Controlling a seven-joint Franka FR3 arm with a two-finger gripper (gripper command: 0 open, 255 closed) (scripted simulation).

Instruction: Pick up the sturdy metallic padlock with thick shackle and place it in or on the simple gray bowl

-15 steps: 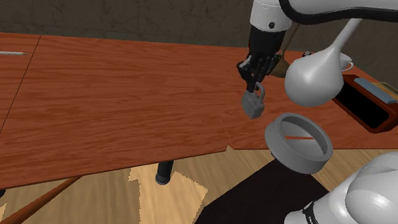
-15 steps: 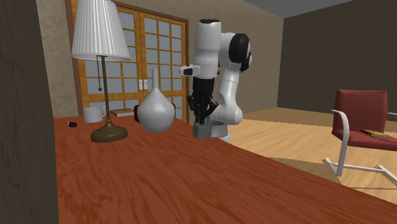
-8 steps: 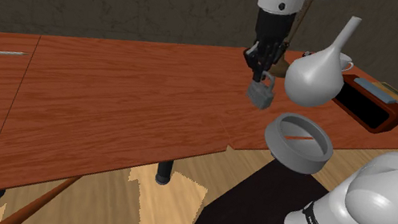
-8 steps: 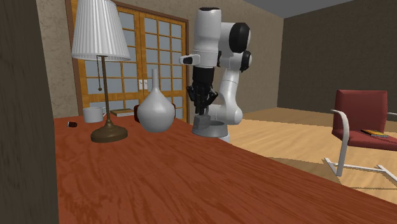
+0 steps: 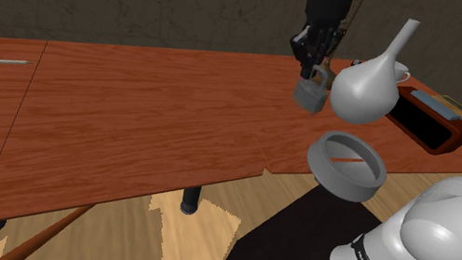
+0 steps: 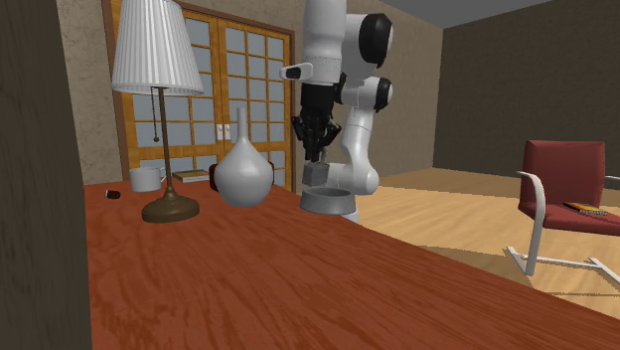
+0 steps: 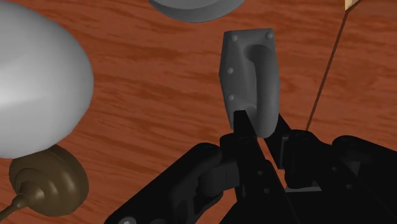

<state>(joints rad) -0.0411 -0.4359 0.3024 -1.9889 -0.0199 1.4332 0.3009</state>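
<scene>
A grey metal padlock (image 5: 310,95) (image 6: 315,173) hangs in the air above the red-brown wooden table (image 5: 146,121). My black gripper (image 5: 314,60) (image 6: 316,151) is shut on its thick shackle, and the lock body (image 7: 250,73) dangles below the fingertips (image 7: 240,125). The grey bowl (image 5: 346,165) (image 6: 328,204) stands at the table's edge near the stand, lower than the padlock and toward the shoulder view's right of it. In the wrist view the bowl's rim (image 7: 197,7) lies just beyond the lock.
A white round vase (image 5: 366,86) (image 6: 243,175) (image 7: 38,83) stands close beside the gripper. A lamp (image 6: 159,70) with a brown base (image 7: 48,184), a mug (image 6: 145,179) and a dark tray (image 5: 432,128) lie behind it. A red chair (image 6: 561,189) stands off the table.
The gripper has risen with the padlock, lifting it well off the table and drifting slightly toward the shoulder view's right, nearer the vase.
</scene>
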